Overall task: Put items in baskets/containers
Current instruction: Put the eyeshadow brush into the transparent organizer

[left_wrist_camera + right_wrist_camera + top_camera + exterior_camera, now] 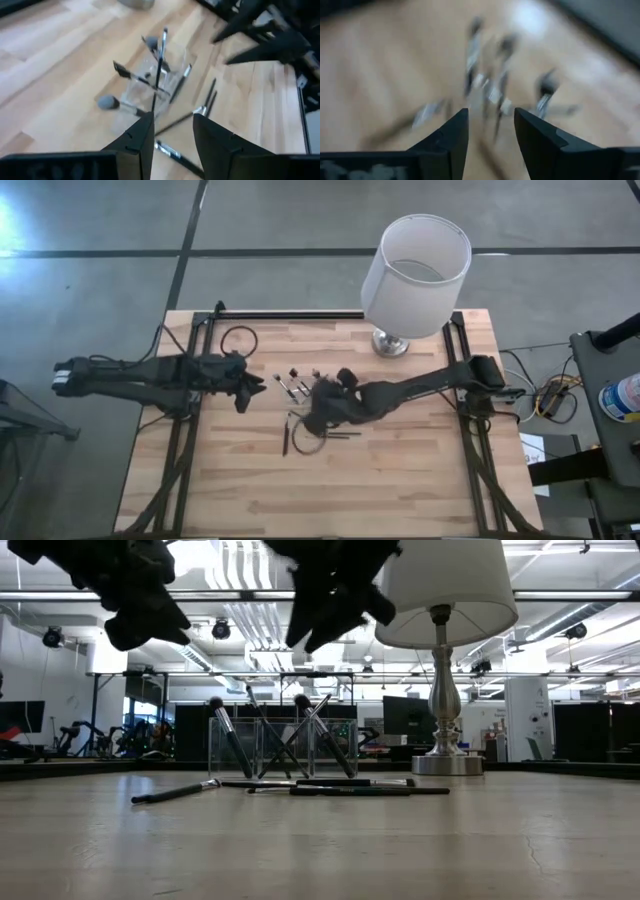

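From the high view I have the right gripper (322, 402) just left of the frame's centre, hovering over the clear holder (300, 383) with its brushes. On its own wrist view the two dark fingers (451, 137) stand apart with nothing between them, so I read it as released and empty. The left gripper (250, 387) hangs at centre left, just left of the holder; on its wrist view the fingers (138, 137) show a gap with nothing clamped, though I cannot tell more than that they are parted. On the low view the holder (283, 747) sits at centre frame on the wooden table (320, 840), with several brushes (229, 736) standing tilted and crossed inside it, dark heads up. More brushes lie flat on the table (350, 787) in front of and beside the holder, one (176, 792) angled off toward lower left. The white lamp (413, 278) stands at the upper right of the table.
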`<state>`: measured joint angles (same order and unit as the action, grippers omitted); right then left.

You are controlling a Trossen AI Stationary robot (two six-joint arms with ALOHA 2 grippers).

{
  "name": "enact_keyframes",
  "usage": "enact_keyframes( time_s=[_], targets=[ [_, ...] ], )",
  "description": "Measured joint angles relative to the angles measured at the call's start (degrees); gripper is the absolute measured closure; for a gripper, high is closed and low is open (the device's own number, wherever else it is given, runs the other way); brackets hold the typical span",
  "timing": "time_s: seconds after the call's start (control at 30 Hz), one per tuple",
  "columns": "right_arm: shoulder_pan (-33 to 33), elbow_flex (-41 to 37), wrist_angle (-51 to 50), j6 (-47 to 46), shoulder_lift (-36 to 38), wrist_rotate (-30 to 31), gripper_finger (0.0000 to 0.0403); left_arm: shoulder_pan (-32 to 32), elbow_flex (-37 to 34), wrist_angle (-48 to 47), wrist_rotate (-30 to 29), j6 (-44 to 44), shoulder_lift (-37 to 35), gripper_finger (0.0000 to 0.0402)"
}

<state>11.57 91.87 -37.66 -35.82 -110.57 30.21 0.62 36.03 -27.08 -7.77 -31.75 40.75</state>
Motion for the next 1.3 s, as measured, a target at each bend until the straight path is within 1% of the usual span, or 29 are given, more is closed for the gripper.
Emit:
enact_keyframes(
  time_s=[0.07, 0.13, 0.23, 0.33, 0.43, 0.53, 0.6, 0.67, 0.73, 0.87, 0.93, 1.17, 1.3],
  targets=[
    [0.9, 0.0, -3.7, -0.1, 0.0, -8.0, 0.0251, -1.4, -1.1, 0.1, 0.2, -1.1, -0.1, 0.0274],
    [2.0, -0.1, -5.8, -0.8, -1.0, -13.3, 0.0255, -2.7, -2.8, 0.4, 0.4, -2.9, 0.0, 0.0274],
    [4.1, -0.1, -5.6, -2.0, -2.4, -14.0, 0.0260, -4.4, -6.9, 1.1, 0.6, -7.8, 0.1, 0.0274],
    [5.5, -0.1, -6.6, -1.1, -3.4, -14.2, 0.0261, -6.3, -12.0, 5.0, 1.1, -13.8, 0.2, 0.0274],
    [6.5, -0.1, -10.6, 2.9, -4.3, -14.0, 0.0262, -8.6, -17.3, 11.8, 1.5, -18.8, 0.2, 0.0274],
    [7.0, -0.1, -17.9, 5.4, -4.8, -14.1, 0.0264, -10.8, -21.8, 18.4, 1.7, -23.5, 0.2, 0.0274],
    [6.6, -0.8, -21.4, 4.7, -4.8, -15.8, 0.0266, -12.2, -24.1, 22.2, 1.7, -26.4, 0.2, 0.0274],
    [5.4, -2.5, -22.5, 4.2, -4.5, -18.5, 0.0271, -13.3, -25.8, 25.4, 1.7, -28.3, 0.2, 0.0274],
    [4.4, -4.4, -21.5, 6.8, -4.4, -20.1, 0.0277, -14.1, -26.5, 27.0, 1.7, -29.3, 0.2, 0.0274],
    [3.9, -6.8, -17.8, 18.6, -4.6, -23.2, 0.0289, -14.6, -26.7, 27.4, 1.7, -29.9, 0.2, 0.0274],
    [3.9, -8.4, -16.1, 22.4, -4.7, -23.6, 0.0293, -14.6, -26.5, 27.5, 1.7, -29.9, 0.2, 0.0274],
    [1.3, -11.2, -12.8, 25.8, -4.7, -23.0, 0.0296, -14.6, -26.4, 27.6, 0.7, -29.9, 0.2, 0.0274],
    [0.1, -12.1, -10.6, 26.0, -4.7, -25.7, 0.0299, -14.5, -26.4, 27.6, -0.2, -29.9, 0.2, 0.0274]
  ],
)
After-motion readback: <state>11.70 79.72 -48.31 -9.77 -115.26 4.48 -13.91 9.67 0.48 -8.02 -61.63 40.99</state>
